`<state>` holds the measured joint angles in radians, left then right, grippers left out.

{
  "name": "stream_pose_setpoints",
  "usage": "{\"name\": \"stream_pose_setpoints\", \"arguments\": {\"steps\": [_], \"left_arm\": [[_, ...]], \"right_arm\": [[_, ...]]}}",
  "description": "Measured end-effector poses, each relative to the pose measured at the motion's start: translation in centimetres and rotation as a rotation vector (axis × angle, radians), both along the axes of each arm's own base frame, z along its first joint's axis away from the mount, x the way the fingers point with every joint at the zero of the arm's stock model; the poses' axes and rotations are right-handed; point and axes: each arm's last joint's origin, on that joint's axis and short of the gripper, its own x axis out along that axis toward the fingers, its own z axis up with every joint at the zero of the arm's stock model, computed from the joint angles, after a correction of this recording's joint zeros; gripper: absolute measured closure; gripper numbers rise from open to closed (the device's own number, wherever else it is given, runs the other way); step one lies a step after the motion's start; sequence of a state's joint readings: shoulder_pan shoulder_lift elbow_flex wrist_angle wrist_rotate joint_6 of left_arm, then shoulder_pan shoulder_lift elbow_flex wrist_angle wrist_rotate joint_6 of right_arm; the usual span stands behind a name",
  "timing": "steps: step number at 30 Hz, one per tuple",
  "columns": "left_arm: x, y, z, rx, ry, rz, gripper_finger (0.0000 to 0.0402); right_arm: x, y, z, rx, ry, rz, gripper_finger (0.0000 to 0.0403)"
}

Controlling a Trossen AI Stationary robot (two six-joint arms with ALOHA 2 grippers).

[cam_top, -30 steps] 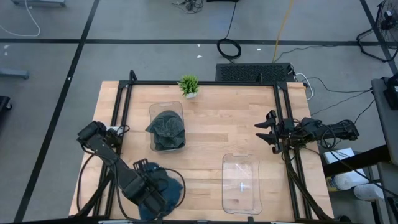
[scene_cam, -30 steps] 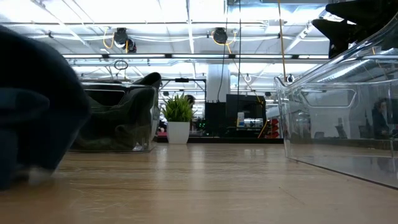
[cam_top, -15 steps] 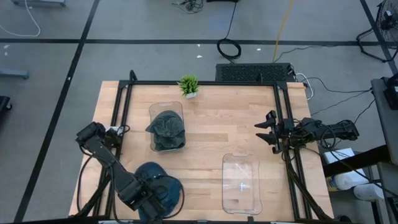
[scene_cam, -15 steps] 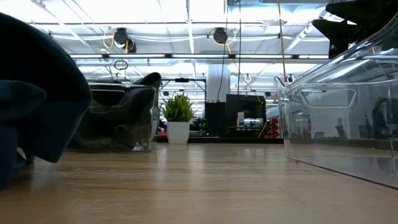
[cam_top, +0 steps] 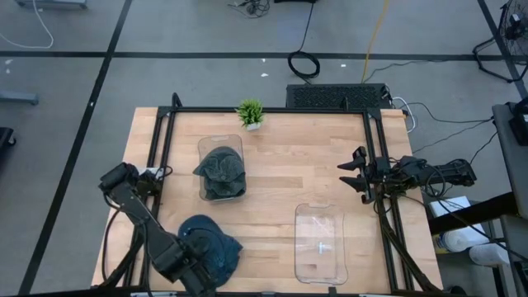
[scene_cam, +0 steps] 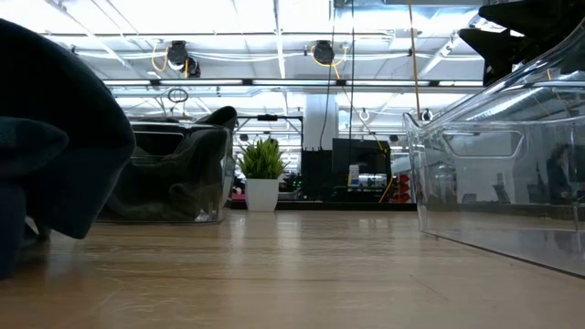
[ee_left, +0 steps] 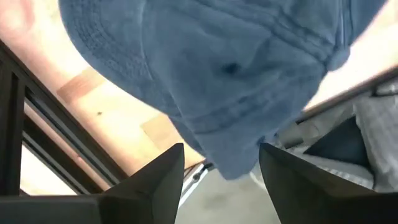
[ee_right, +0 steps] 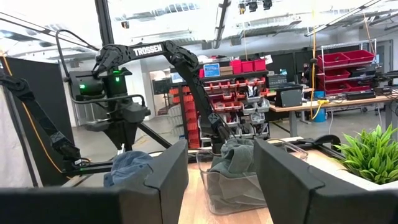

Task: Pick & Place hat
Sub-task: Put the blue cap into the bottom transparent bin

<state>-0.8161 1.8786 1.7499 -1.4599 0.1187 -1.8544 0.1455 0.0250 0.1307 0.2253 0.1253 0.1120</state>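
Observation:
A blue denim hat (cam_top: 213,247) lies on the wood near the table's near-left corner; it fills the left wrist view (ee_left: 217,74) and looms dark at the low view's left edge (scene_cam: 55,137). My left gripper (cam_top: 191,264) is at the hat's near-left side, open. Its two fingers stand on either side of the hat's lower edge (ee_left: 230,165). My right gripper (cam_top: 346,176) waits open at the table's right edge, pointing toward the table's left (ee_right: 221,146). My left gripper is open with the hat's edge (ee_left: 230,165) showing in the gap between its fingers (ee_left: 165,180). Whether either finger touches the cloth, I cannot tell. The hat is not pinched.
A clear bin (cam_top: 221,142) left of the table's middle holds a grey-green hat (cam_top: 221,169). A second clear bin (cam_top: 320,210) stands on the near right side (scene_cam: 494,174). A small potted plant (cam_top: 250,113) is at the far edge. Black frame rails run along both sides.
My left gripper has drawn back from over the hat toward the table's near-left corner, so more of the hat shows from above. In the low view the hat was blurred and shifting a second ago and has kept still since.

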Motion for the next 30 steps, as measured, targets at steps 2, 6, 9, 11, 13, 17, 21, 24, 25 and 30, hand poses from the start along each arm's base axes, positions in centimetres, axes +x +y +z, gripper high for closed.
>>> {"name": "stream_pose_setpoints", "arguments": {"steps": [2, 6, 9, 11, 13, 17, 21, 24, 25, 30], "left_arm": [[0.0, 0.2, -0.3, 0.021, 0.011, 0.026, 0.0187], [-0.2, 0.3, -1.4, 0.037, 0.040, 0.044, 0.0188], [0.0, 0.4, -2.1, 0.026, 0.046, 0.042, 0.0188], [0.1, 0.3, -2.4, 0.014, 0.035, 0.035, 0.0188], [0.2, 0.2, -2.7, 0.008, 0.026, 0.021, 0.0188], [0.2, 0.2, -3.5, 0.003, 0.023, 0.015, 0.0188], [0.1, 0.3, -3.8, 0.005, 0.026, -0.005, 0.0189], [0.2, 0.3, -3.8, 0.000, 0.027, -0.022, 0.0211], [0.2, 0.4, -3.7, -0.008, 0.031, -0.028, 0.0226], [0.4, 0.5, -3.2, -0.041, 0.037, -0.055, 0.0363]], "right_arm": [[0.0, 0.0, 0.0, 0.000, 0.000, 0.000, 0.0232], [0.0, 0.0, 0.0, 0.000, 0.000, 0.000, 0.0232], [0.0, 0.0, 0.0, 0.000, 0.000, 0.000, 0.0232], [0.0, 0.0, 0.0, 0.000, -0.001, 0.000, 0.0232], [0.0, 0.0, 0.0, 0.000, 0.000, 0.000, 0.0232], [0.0, 0.0, 0.0, 0.000, 0.000, 0.000, 0.0232], [0.0, 0.0, 0.0, 0.000, 0.000, 0.000, 0.0232], [0.0, 0.0, 0.0, 0.000, 0.000, 0.000, 0.0232], [0.0, 0.0, 0.0, 0.000, 0.000, 0.000, 0.0232], [0.0, 0.0, 0.0, 0.000, 0.000, 0.000, 0.0232]]}}
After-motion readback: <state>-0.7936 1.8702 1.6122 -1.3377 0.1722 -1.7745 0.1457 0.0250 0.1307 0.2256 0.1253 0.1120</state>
